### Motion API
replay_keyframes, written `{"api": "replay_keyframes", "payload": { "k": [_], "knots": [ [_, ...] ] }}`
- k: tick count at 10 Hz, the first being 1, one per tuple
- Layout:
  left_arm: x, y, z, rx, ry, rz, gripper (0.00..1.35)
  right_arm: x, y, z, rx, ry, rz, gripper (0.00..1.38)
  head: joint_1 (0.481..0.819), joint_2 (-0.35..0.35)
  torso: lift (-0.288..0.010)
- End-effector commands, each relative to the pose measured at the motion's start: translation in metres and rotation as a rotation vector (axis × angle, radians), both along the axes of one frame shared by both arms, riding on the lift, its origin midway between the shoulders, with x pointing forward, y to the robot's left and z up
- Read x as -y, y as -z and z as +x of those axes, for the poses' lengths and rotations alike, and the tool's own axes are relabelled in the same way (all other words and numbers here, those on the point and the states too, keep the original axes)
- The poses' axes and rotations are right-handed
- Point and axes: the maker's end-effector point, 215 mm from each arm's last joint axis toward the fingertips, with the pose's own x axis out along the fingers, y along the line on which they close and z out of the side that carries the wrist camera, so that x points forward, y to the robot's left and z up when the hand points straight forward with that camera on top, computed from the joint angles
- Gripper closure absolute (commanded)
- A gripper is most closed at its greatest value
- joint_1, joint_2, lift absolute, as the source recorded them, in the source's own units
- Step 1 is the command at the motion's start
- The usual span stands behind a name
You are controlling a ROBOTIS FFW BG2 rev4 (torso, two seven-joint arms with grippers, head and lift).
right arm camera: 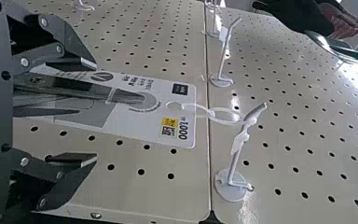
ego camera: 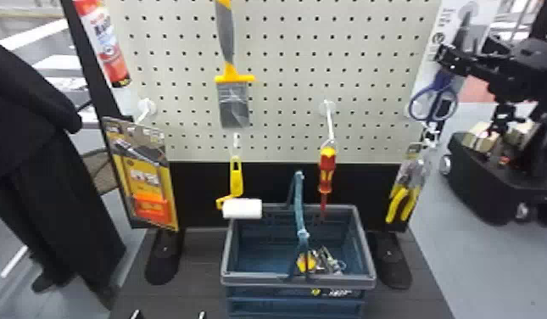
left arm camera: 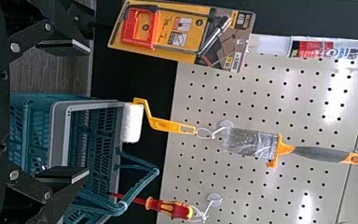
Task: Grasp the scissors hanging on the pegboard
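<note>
The right gripper [right arm camera: 93, 111] is spread halfway, a finger on either side of the scissors [right arm camera: 74, 93], which hang carded at the pegboard's [ego camera: 327, 51] right edge. The left gripper [left arm camera: 87, 109] is spread too, low before the pegboard. Closing might pinch only the card [right arm camera: 140, 123] and bend it, or jerk its loop against the hook [right arm camera: 242, 126]. I count one pair of scissors, one brush [ego camera: 232, 102], one roller [ego camera: 241, 208], one screwdriver [ego camera: 326, 169], one pliers [ego camera: 406, 191] and one basket [ego camera: 365, 246].

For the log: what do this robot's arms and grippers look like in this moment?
The right arm is black and built of blocky segments. The left gripper and the right gripper look alike: each has two flat black fingers with squared-off tips, carried on angled black link bars dotted with round silver screw heads.
</note>
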Motion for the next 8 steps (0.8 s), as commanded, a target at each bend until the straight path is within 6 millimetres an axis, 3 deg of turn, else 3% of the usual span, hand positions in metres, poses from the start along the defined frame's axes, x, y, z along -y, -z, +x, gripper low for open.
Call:
{"api": "replay_keyframes", "payload": {
  "k": [1, 2, 8],
  "knots": [
    [-0.0001, 0.0013, -0.0001, -0.003, -0.001, 0.0, 0.37, 0.0008, 0.001, 0.0003, -0.005, -0.001, 0.008, 1.12, 0.549, 0.0, -0.1],
    [0.0005, 0.0009, -0.0002, -0.001, 0.0, -0.002, 0.37, 0.0018, 0.0017, 0.0008, -0.009, -0.002, 0.016, 1.29, 0.549, 0.0, -0.1],
    [0.0004, 0.0018, -0.0004, -0.002, 0.0, -0.001, 0.37, -0.0002, 0.0055, 0.0014, -0.02, -0.005, 0.013, 1.28, 0.549, 0.0, -0.1]
  ]
}}
